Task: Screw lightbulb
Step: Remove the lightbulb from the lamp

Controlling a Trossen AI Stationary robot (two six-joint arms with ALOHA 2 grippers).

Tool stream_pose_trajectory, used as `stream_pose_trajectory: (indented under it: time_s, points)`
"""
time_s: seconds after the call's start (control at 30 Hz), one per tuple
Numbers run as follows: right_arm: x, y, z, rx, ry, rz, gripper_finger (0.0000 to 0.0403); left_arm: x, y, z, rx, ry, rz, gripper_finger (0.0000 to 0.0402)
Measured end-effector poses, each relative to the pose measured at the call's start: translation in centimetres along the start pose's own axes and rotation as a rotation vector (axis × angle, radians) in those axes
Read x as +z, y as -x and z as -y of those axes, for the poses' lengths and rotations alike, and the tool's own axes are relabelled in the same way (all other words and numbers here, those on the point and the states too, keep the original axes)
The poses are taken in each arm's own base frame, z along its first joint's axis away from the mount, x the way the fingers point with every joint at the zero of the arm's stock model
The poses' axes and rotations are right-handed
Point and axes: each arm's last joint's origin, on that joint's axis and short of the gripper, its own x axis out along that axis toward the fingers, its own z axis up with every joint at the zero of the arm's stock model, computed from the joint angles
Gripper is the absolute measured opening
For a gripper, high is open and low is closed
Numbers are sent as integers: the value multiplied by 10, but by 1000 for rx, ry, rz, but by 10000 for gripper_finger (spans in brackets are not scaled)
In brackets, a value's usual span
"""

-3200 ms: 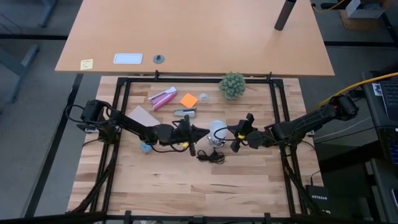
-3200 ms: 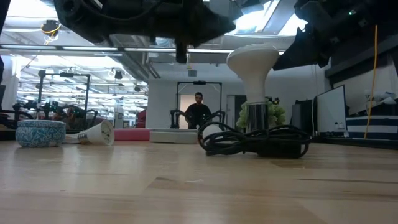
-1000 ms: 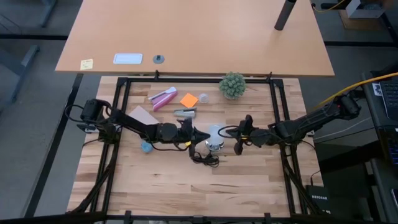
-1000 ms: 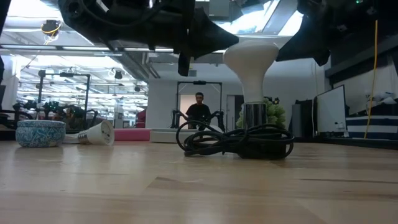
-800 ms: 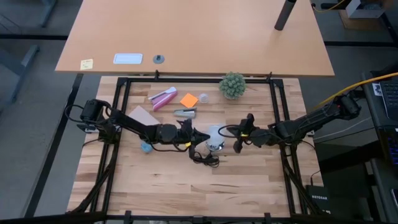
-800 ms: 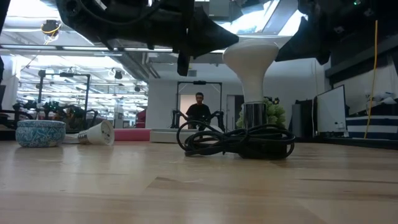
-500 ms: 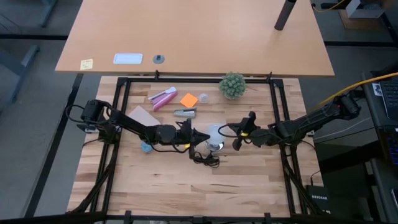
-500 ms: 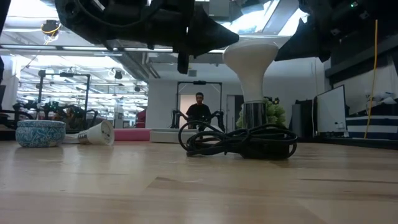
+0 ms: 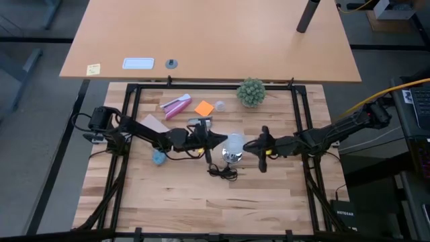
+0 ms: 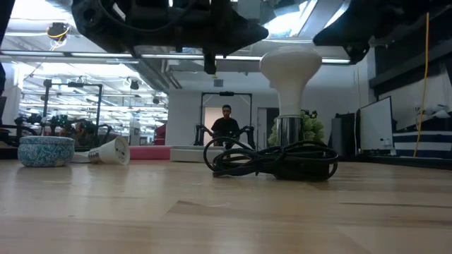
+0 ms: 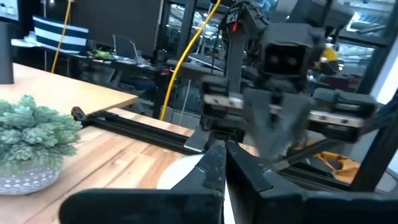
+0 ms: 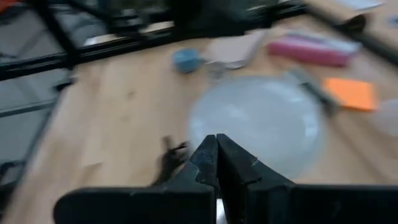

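The white lightbulb (image 10: 290,67) stands upright, its threaded base down in the shiny metal socket (image 10: 287,134). The socket rests on the table among the coils of its black cord (image 10: 247,159). In the high view the lightbulb (image 9: 234,142) sits between my two grippers. My left gripper (image 9: 224,139) is shut, its tip (image 10: 263,32) just above the dome's left side. My right gripper (image 9: 246,145) is shut too, with its tip (image 10: 319,39) just above the dome's right side. The low view shows a gap between each tip and the dome.
A green plant ball (image 9: 250,92) stands at the far edge. A pink item (image 9: 176,105), an orange note (image 9: 203,107) and a grey-silver oblong (image 9: 199,122) lie far left of the bulb. A blue bowl (image 10: 46,150) and a second bulb (image 10: 109,150) lie to the left.
Both grippers stood at the sides of the bulb's dome, and the right one has risen off it, turning its fingers. They now stand just above the dome, still shut. The bulb has stayed upright in its socket.
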Motion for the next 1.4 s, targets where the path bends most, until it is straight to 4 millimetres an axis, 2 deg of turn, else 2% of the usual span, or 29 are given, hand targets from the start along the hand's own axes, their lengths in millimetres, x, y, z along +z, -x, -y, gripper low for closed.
stream_pose_trajectory:
  time_s: [0.17,0.37,0.47,1.03,1.4]
  points:
    - [-3,-3,-5,126,-21,-54,5,1,-4,-14,43,-4,-9,1]
    - [-11,-12,-6,111,-24,-104,5,-8,-6,-32,121,42,-122,1]
    - [-13,-15,-6,92,-20,-110,5,-12,-5,-35,141,55,-164,1]
    - [-16,-15,-1,-28,-24,-110,5,-18,2,-6,81,62,-191,1]
    - [-23,-13,8,-249,-84,-108,5,-23,8,13,-14,97,-227,1]
